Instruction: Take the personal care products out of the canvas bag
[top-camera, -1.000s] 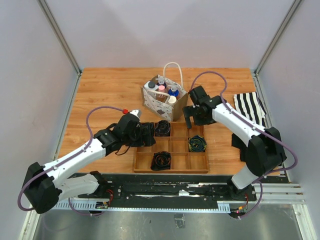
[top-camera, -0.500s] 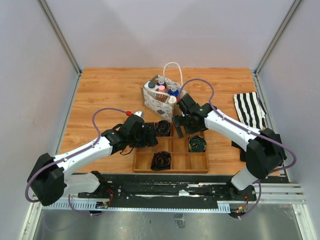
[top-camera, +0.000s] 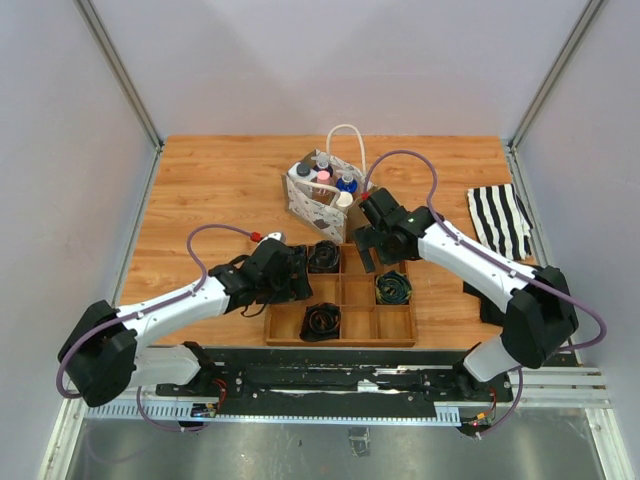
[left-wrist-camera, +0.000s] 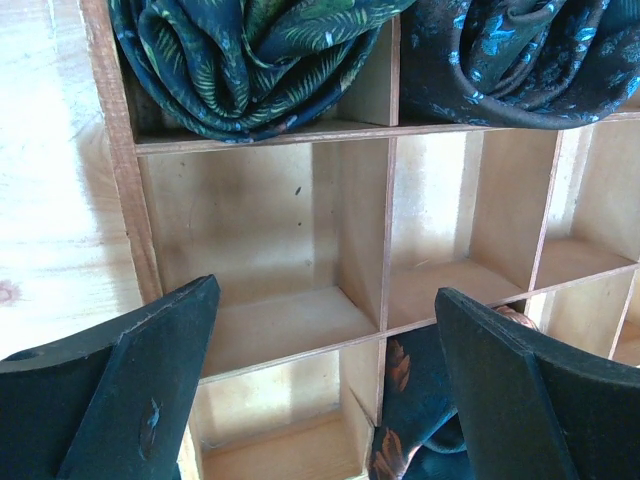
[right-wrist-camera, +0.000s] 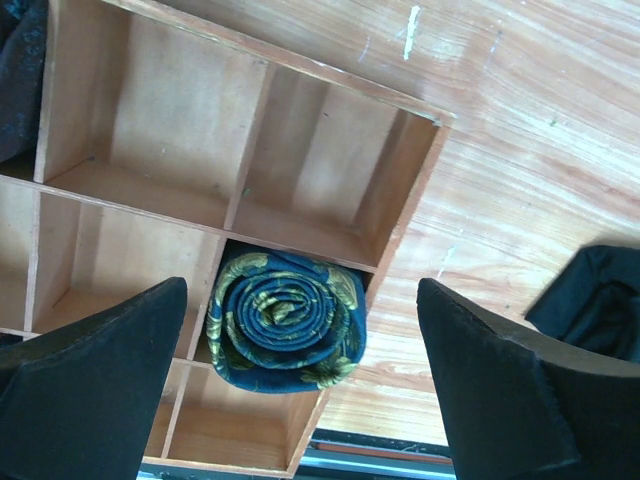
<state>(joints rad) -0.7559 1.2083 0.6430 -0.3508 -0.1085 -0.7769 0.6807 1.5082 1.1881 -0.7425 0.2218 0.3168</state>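
The table carries a wooden divided tray at the middle of its near edge. The canvas bag stands upright just behind the tray. The left gripper and right gripper hang over the tray, both released and empty. The personal care products sit inside the bag.
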